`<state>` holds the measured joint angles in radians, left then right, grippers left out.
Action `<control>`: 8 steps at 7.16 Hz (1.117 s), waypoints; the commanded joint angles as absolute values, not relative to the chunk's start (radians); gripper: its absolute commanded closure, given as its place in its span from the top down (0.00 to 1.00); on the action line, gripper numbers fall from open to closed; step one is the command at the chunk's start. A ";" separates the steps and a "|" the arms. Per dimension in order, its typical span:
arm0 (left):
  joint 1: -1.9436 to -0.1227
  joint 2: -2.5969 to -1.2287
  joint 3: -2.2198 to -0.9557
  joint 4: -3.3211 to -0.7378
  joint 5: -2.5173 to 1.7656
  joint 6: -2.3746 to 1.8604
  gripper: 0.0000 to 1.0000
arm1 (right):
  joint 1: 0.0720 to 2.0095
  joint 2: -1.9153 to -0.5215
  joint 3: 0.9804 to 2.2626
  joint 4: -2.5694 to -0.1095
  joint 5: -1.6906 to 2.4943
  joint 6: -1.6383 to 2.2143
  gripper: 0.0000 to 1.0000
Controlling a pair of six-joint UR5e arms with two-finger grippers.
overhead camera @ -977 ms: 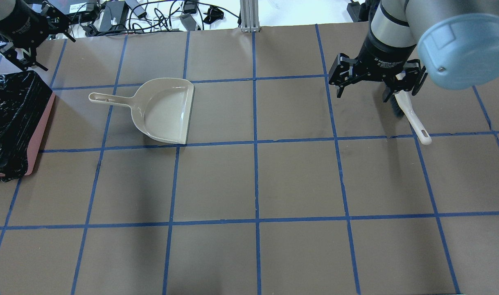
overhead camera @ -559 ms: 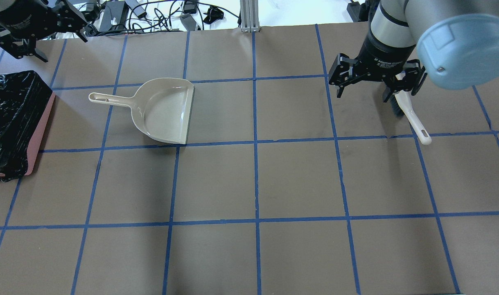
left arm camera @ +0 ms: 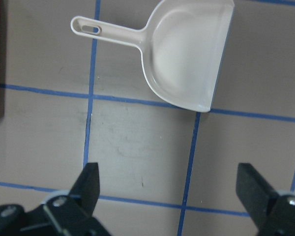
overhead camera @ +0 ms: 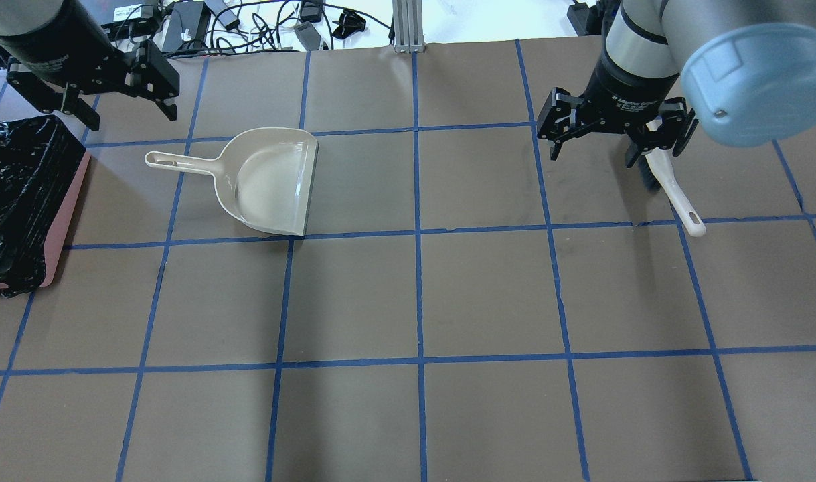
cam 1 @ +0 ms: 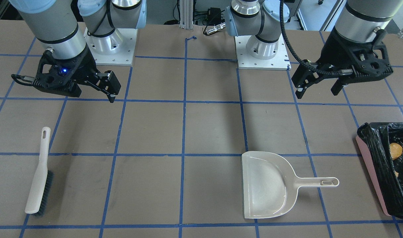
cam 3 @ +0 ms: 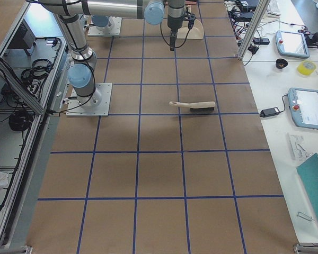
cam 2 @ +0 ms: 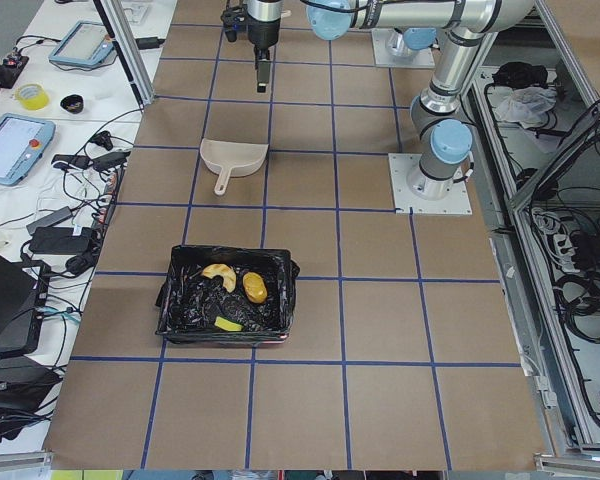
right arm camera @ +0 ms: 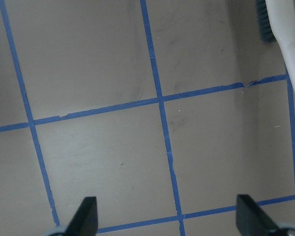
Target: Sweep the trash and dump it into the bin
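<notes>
Trash (cam 2: pixel 254 287) lies in bin (cam 2: pixel 180 312); right gripper's (overhead camera: pixel 592 158) white label (overhead camera: pixel 627 102) is unreadable.

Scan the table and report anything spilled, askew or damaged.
Nothing stands out. The trash sits inside the bin, with none on the table. The dustpan lies flat and empty, and the brush lies apart from it on its side. The left pincer and right pincer are open and empty.
</notes>
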<state>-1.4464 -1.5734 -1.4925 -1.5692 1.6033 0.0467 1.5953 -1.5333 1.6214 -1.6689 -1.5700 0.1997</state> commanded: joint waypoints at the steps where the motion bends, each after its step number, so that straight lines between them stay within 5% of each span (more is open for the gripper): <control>1: -1.482 -1.549 -1.500 -1.688 1.617 0.136 1.00 | 1.595 -1.532 1.623 -1.670 -1.563 0.207 1.00; 8: -1.551 -1.563 -1.545 -1.695 1.621 0.129 1.00 | 1.582 -1.528 1.624 -1.677 -1.563 0.046 1.00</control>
<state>-1.5500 -1.5635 -1.5423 -1.6951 1.6210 0.1300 1.5825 -1.5279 1.6245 -1.6762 -1.5640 0.0497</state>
